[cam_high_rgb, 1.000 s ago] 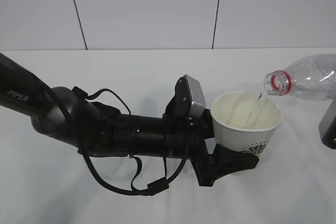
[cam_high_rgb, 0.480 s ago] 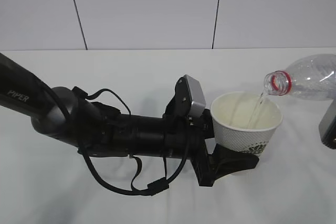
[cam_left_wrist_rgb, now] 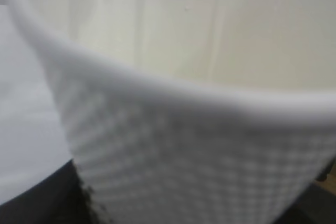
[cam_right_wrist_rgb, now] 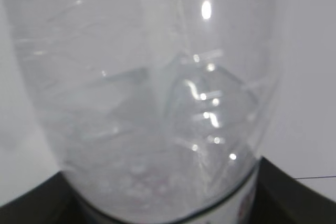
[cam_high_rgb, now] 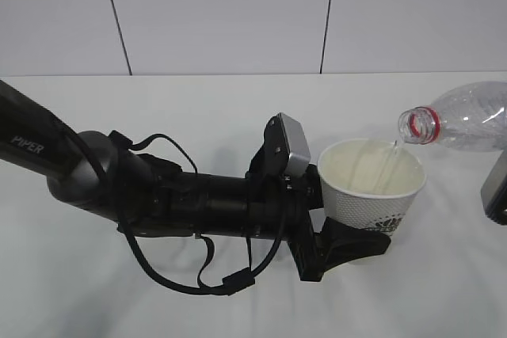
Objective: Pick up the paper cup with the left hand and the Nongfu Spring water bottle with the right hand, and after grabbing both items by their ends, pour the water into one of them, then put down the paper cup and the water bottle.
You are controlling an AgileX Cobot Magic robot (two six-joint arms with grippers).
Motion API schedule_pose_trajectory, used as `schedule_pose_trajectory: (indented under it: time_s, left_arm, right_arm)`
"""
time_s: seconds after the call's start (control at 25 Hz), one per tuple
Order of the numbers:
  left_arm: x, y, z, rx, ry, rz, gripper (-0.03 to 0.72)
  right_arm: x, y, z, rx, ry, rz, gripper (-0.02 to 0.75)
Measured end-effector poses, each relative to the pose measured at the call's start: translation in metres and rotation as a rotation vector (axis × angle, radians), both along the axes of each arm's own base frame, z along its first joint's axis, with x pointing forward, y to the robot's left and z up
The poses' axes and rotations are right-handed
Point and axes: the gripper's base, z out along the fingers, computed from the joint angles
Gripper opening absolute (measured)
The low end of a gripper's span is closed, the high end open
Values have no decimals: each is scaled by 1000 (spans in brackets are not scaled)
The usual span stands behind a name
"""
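The white paper cup hangs upright above the table, and my left gripper is shut on its lower end. In the left wrist view the paper cup fills the picture, blurred, with a dark finger at the bottom left. The Nongfu Spring water bottle lies tilted at the right edge, its red-ringed open mouth just over the cup's rim. A thin stream of water runs from the mouth into the cup. My right gripper is shut on the bottle near its base.
My black left arm, with a looping cable, stretches across the white table from the left. A dark part of the right arm shows at the right edge. A pale panelled wall stands behind.
Water keeps running from the bottle into the cup. Neither arm, cup nor bottle has visibly moved.
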Motion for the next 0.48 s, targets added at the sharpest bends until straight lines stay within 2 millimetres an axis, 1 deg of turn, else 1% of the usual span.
schedule_pose_trajectory:
  time_s: [0.48]
  left_arm:
    - [0,0,0,0,0,0,544]
  right_arm:
    - [0,0,0,0,0,0,473]
